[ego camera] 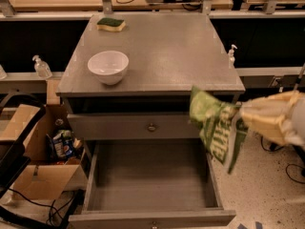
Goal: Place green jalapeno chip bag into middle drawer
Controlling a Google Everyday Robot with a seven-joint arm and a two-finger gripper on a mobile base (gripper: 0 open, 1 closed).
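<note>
The green jalapeno chip bag (217, 127) hangs tilted in the air at the right front corner of the grey cabinet, over the right wall of the open drawer. My gripper (248, 119), with pale yellow fingers (269, 120), comes in from the right edge and is shut on the bag's right side. The middle drawer (150, 180) is pulled open below, its grey floor bare and its knob (153, 224) at the bottom edge. The shallower drawer (151, 127) above it is closed.
A white bowl (108, 66) and a green-and-yellow sponge (111, 24) sit on the cabinet top (176, 56). A cardboard box (35, 178) with a blue snack bag (62, 144) stands on the floor at left. Pump bottles (42, 67) (231, 55) flank the cabinet.
</note>
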